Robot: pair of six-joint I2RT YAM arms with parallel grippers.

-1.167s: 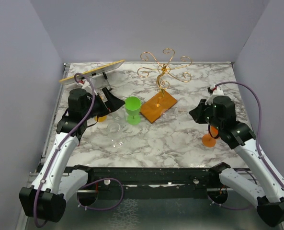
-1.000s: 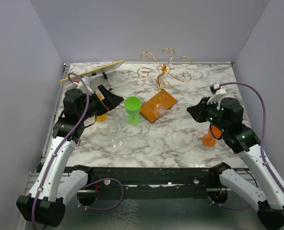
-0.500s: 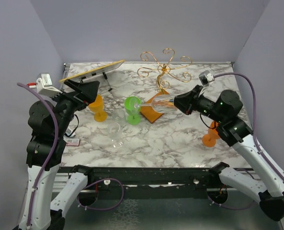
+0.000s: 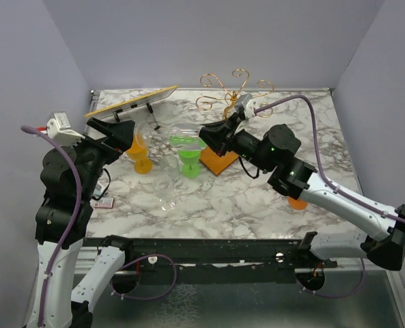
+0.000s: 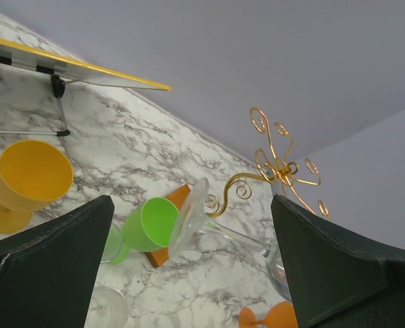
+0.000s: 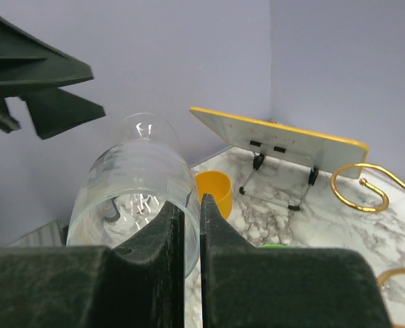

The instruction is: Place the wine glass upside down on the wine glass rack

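Right wrist view has the wine glass (image 6: 135, 181) lying on its side in the air, foot forward, its bowl pinched at the rim in the right gripper (image 6: 188, 215), whose jaws are closed to a narrow slit. From above, it hangs over the green cup (image 4: 188, 160), with the wine glass rack (image 4: 235, 96) at its 2 o'clock, apart from it. The left gripper (image 4: 122, 131), at its 9 o'clock, is spread wide and holds nothing. Risks, as I judge them: the thin, smooth rim may twist or slip in the pinch while the glass is turned over; the swinging foot could clip the cup or strike the wire curls, tipping the light rack; the foot could miss its curl and drop.
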